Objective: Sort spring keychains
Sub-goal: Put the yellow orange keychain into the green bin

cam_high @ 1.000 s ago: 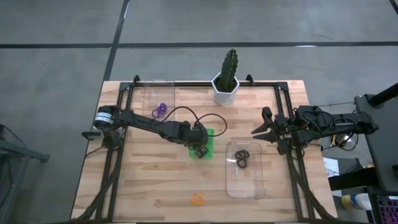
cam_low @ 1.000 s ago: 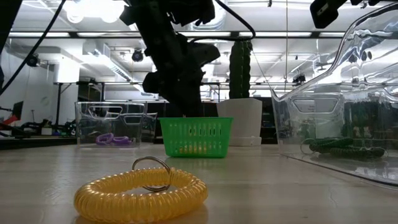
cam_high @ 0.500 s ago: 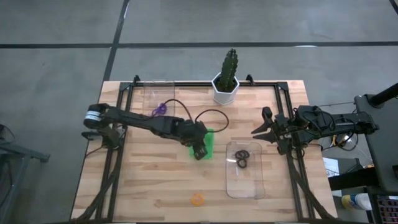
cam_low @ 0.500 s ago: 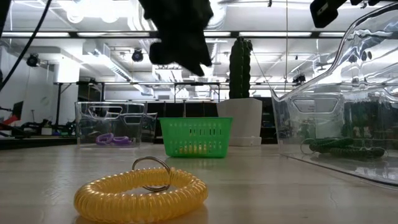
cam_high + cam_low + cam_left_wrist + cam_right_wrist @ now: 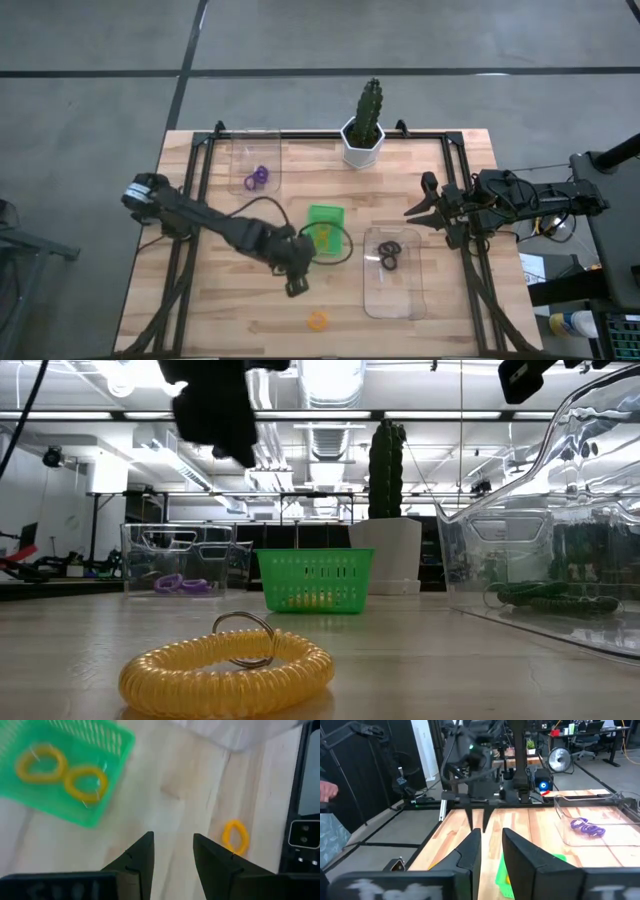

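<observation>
A small green tray (image 5: 323, 222) stands mid-table with two orange spring keychains (image 5: 86, 782) lying in it. One more orange keychain (image 5: 318, 320) rests flat on the wood near the front edge, large in the low view (image 5: 228, 670). Purple keychains (image 5: 258, 178) lie in a clear tray at the far left. Black ones (image 5: 388, 255) lie in a clear tray at the right. My left gripper (image 5: 297, 286) hangs open and empty above the table, between the green tray and the lone orange keychain (image 5: 235, 837). My right gripper (image 5: 416, 201) waits open at the right, holding nothing.
A potted cactus (image 5: 362, 132) stands at the far edge, behind the green tray. The clear tray (image 5: 392, 275) with the black keychains lies right of the left gripper. Black frame rails (image 5: 190, 250) run along both table sides. Bare wood lies around the lone orange keychain.
My left gripper has risen away from the green tray and swung toward the table's near edge and slightly left, coming closer to the lone orange keychain. The tray and the keychains have stayed where they were.
</observation>
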`<state>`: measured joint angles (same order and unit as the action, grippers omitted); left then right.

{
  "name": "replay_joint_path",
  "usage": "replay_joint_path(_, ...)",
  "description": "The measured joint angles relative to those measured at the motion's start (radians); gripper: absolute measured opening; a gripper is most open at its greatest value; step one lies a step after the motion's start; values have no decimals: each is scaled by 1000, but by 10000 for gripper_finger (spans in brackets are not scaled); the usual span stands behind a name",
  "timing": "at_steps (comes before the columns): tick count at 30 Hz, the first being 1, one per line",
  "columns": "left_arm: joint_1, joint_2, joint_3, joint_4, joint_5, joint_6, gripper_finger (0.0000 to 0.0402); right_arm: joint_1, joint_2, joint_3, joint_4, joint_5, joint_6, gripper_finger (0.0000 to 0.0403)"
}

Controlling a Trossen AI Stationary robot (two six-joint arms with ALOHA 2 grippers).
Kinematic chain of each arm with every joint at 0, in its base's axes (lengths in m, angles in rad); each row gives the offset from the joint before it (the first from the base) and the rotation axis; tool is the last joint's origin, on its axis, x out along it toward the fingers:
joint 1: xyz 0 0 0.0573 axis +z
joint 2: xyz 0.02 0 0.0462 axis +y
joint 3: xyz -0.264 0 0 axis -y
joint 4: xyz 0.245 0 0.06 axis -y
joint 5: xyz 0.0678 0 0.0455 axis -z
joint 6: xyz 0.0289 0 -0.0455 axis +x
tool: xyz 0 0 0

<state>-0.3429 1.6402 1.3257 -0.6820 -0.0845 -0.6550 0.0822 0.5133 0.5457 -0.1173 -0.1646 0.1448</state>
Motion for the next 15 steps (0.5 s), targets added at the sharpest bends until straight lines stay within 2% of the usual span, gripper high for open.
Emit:
replay_joint_path(4, -55, 1, -43, 30, 1, -115, 128, 0, 0, 0, -1, 0, 0, 68)
replay_joint_path(10, -108, 5, -102, 222, 22, -246, 128, 0, 0, 0, -6, 0, 0, 76)
replay_joint_path(15, -137, 5, -104, 261, 16, -353, 128, 0, 0, 0, -7, 0, 0, 82)
